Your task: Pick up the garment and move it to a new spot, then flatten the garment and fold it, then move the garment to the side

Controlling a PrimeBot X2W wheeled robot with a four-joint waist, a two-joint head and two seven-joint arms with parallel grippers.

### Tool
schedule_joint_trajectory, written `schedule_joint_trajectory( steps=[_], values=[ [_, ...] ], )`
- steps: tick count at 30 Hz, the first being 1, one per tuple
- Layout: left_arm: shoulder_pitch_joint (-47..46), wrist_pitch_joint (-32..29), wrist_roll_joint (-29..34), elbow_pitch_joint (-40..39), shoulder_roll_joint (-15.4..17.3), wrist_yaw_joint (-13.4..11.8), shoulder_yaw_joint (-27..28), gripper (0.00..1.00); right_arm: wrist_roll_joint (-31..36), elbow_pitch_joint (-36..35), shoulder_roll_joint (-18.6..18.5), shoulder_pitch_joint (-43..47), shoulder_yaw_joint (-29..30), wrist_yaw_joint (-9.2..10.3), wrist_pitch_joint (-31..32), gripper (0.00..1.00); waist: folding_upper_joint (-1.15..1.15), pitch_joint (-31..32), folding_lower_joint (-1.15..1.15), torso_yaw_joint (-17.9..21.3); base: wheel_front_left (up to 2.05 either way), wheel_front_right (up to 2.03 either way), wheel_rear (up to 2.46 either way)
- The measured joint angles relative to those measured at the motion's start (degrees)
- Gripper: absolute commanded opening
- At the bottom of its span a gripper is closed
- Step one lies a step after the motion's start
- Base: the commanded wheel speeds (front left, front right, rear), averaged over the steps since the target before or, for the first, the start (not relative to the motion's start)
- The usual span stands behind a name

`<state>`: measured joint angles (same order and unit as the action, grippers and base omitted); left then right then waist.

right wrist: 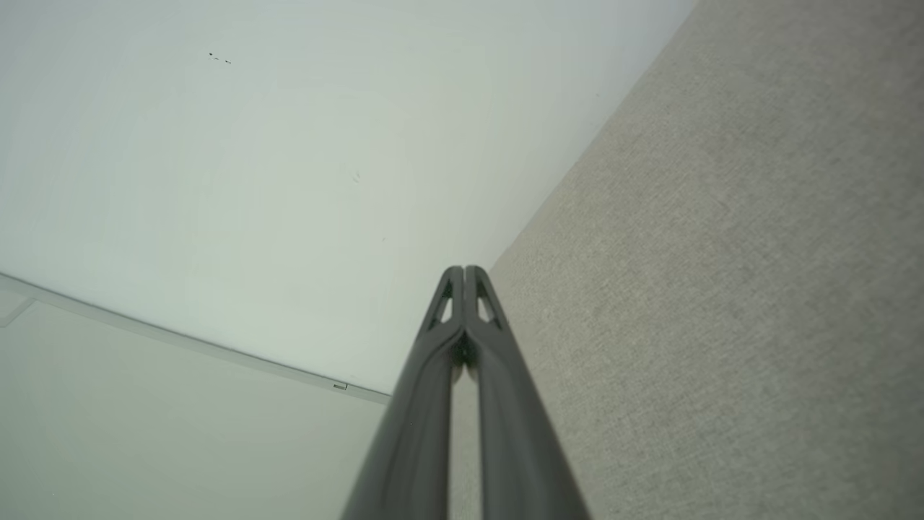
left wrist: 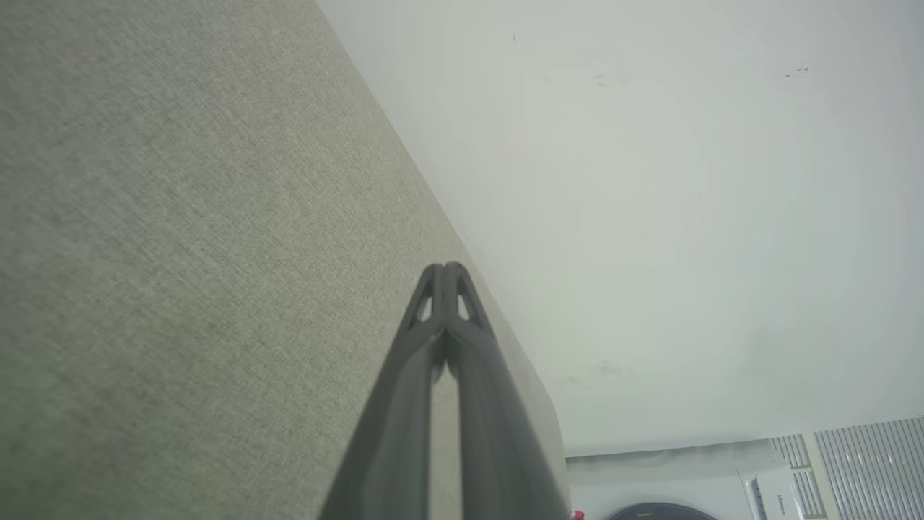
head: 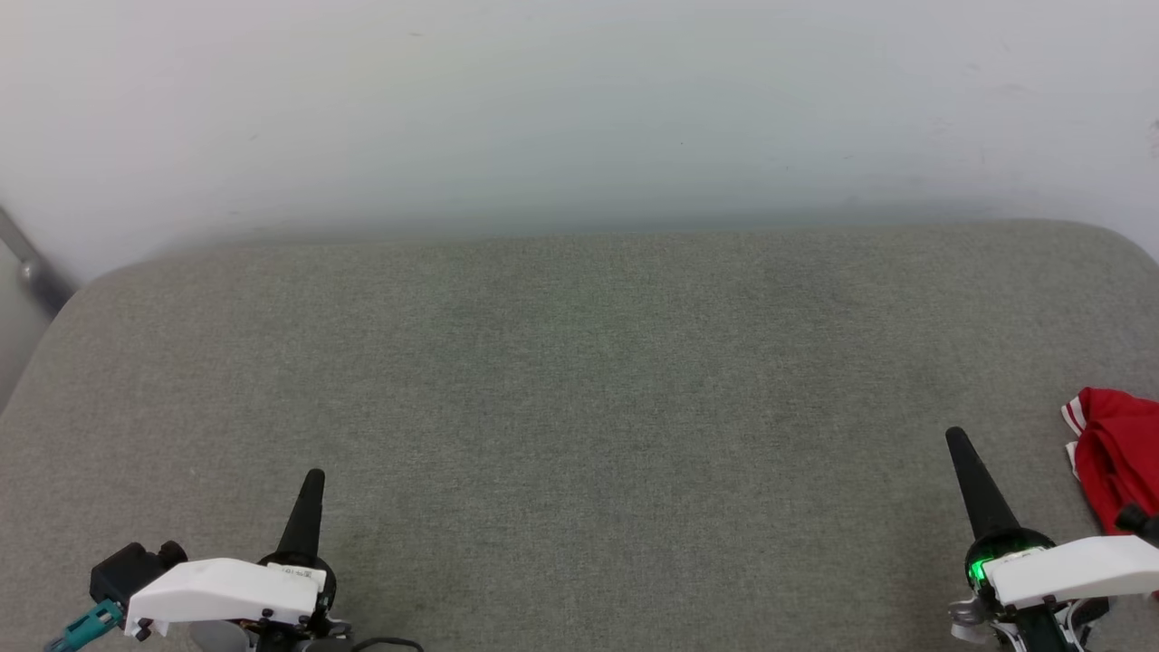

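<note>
- While both arms sit low at the near edge of the grey fabric-covered worktop (head: 579, 362), the left end effector (head: 312, 480) shows lower left in the head view, its fingers pressed together into one dark spike pointing up the frame, nothing between them.
- Right end effector (head: 955, 439) is lower right in the head view, also pressed together with nothing in it, tip leaning slightly left.
- Shirt (head: 1118, 462): red, with red-and-white striped trim at its upper left corner. It is bunched up on the worktop at the far right edge of the head view and cut off by the frame.
- The shirt lies just to the right of the right end effector, near it but apart from the fingers. The white wrist housing (head: 1077, 566) overlaps the shirt's lower part, and contact there is unclear.
- Green light (head: 978, 570) is lit at the base of the right fingers.
- Left wrist view: left end effector (left wrist: 445, 269) has its tips meeting, with worktop fabric on the left and white wall (left wrist: 686, 217) on the right. A white appliance with vents (left wrist: 772, 495) sits in the bottom right corner.
- Right wrist view: right end effector (right wrist: 464, 271) has its tips meeting, wall on the left, worktop fabric on the right.
- The far edge of the worktop runs along the white wall, with a rounded corner at the far left.
- Grey metal bar (head: 27, 263) stands at the left edge of the head view, beside that corner.
- Teal connector (head: 86, 627) hangs off the left wrist at the bottom left.
</note>
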<state>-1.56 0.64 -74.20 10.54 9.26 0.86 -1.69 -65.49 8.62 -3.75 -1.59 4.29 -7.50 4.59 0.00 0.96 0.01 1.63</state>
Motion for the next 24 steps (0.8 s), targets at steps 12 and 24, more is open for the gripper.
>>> schedule_joint_trajectory(
  steps=[12, 24],
  values=[
    [-1.3, -1.9, -5.5, 1.0, -1.7, 1.9, 2.2, 0.00, -7.9, 1.6, 0.1, -1.3, 0.6, 0.00, 0.5, 0.00, 0.00, -0.3, 0.00, -0.4, 0.00, 0.00, 0.00],
    [-2.2, -3.5, -9.6, 1.8, -3.0, 3.3, 4.0, 0.00, -14.0, 2.8, 0.3, -2.1, 1.0, 0.00, 0.9, 0.00, 0.00, -0.5, -0.01, -0.8, 0.00, 0.00, 0.00]
  ],
)
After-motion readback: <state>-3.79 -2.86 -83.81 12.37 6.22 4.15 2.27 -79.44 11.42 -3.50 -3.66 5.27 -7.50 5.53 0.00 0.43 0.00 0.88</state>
